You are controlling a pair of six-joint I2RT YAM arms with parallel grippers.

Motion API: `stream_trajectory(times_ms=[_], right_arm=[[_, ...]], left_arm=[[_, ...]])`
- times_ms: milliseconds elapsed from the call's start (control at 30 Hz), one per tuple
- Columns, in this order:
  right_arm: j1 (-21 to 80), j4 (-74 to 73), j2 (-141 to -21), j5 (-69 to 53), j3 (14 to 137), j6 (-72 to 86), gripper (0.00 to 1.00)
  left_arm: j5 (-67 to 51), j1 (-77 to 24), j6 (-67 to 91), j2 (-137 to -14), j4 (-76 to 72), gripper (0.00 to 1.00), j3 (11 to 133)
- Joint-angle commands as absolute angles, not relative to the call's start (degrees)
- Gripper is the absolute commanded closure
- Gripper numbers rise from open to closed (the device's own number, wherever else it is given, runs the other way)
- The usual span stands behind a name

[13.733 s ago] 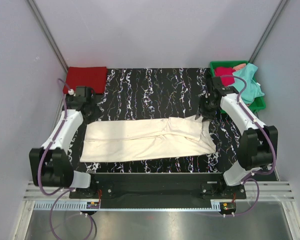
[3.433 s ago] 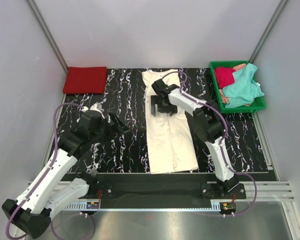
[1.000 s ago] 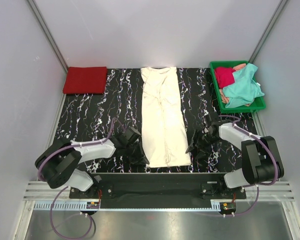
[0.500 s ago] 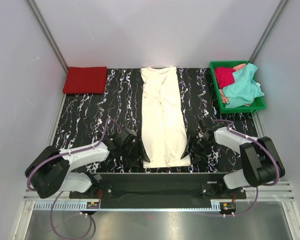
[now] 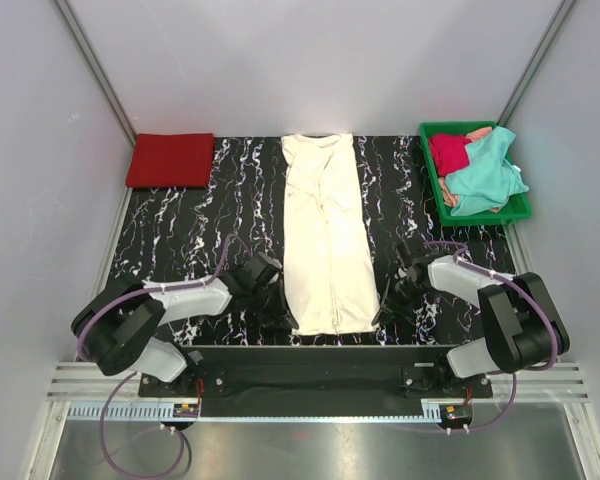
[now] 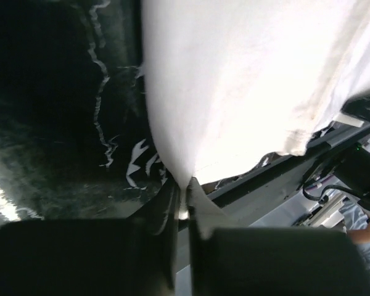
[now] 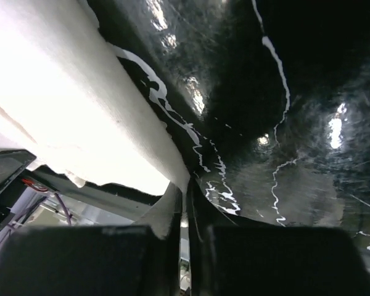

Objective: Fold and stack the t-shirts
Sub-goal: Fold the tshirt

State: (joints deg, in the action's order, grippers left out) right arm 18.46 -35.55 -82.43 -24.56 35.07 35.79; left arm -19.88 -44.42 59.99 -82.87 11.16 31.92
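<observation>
Cream-white t-shirt [image 5: 325, 235]: you will find it folded into a long narrow strip down the centre of the top view. It lies flat on the black marbled table [image 5: 210, 220], from the far edge almost to the near edge.
Left gripper [image 5: 283, 318]: your left pincer sits low at the strip's lower left corner. The left wrist view shows its fingers [image 6: 166, 213] pressed together, with the corner of the pale cloth nipped between the tips.
Right gripper [image 5: 383, 312]: your right pincer sits low at the strip's lower right corner. The right wrist view shows its fingers [image 7: 166, 213] closed to a thin slit, clamped on the edge of the pale cloth.
Arms: both reach inward along the near edge, one from the lower left of the frame and one from the lower right.
Red t-shirt [image 5: 171, 160]: folded to a flat rectangle at the upper left corner of the table, well apart from the strip.
Green tray [image 5: 522, 208]: stands at the upper right corner of the table.
Teal t-shirt [image 5: 485, 180]: crumpled in that tray and spilling over its right rim.
Crimson t-shirt [image 5: 448, 153]: bunched in the same tray, on the left, touching the teal one.
</observation>
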Motion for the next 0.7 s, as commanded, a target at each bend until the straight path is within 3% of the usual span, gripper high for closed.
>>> stream_trajectory(times_ms=[0, 200, 367, 667], right_arm=[[19.68, -35.42, -83.05, -22.85, 35.07, 36.12, 1.0], [28.03, -33.4, -76.21, -26.02, 30.42, 47.53, 1.0], [28.56, -34.45, -73.82, -24.96, 27.78, 48.25, 1.0], [28.65, -38.05, -69.98, -23.82, 30.93, 46.59, 1.0]], left_arm=[[-12.39, -45.0, 56.86, -85.52, 17.65, 1.0, 27.43], [-12.04, -45.96, 59.23, -77.88, 21.96, 1.0, 23.65], [-11.95, -48.34, 61.35, -74.01, 22.93, 1.0, 20.57], [-8.88, -49.48, 59.6, -70.59, 30.73, 1.0, 27.06]])
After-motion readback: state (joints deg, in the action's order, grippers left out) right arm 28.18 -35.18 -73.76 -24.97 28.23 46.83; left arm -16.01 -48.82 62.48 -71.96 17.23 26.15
